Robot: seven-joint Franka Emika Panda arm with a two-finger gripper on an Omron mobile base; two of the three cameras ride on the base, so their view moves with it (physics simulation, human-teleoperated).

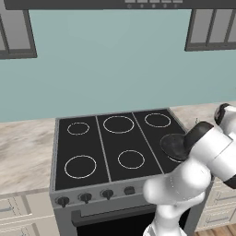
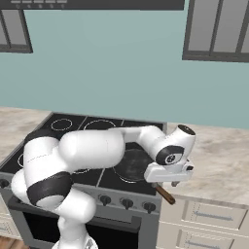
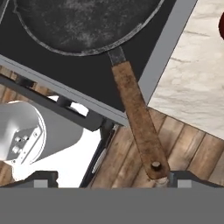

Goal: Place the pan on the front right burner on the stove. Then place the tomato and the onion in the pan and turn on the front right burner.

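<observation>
Kitchen's teal wall backs the stove (image 1: 78,138). Nearest, the gripper (image 3: 106,181) hangs over the stove's front right corner, jaws spread wide and released, gripping nothing; the pan (image 3: 83,24) sits at that corner on the glass, brown handle jutting past the front edge. Beyond, tomato (image 3: 221,24) rests on the counter (image 3: 197,78).

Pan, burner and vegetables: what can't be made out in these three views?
- Front right burner: the pan and the arm cover its ring in both base views.
- Pan: in the left base view the arm hides its right side and handle; the hand view's top edge crops its far side.
- Pan handle: its tip meets the grey band.
- Tomato: a red sliver at the hand view's right edge, too cropped to identify.
- Onion: not identifiable.
</observation>
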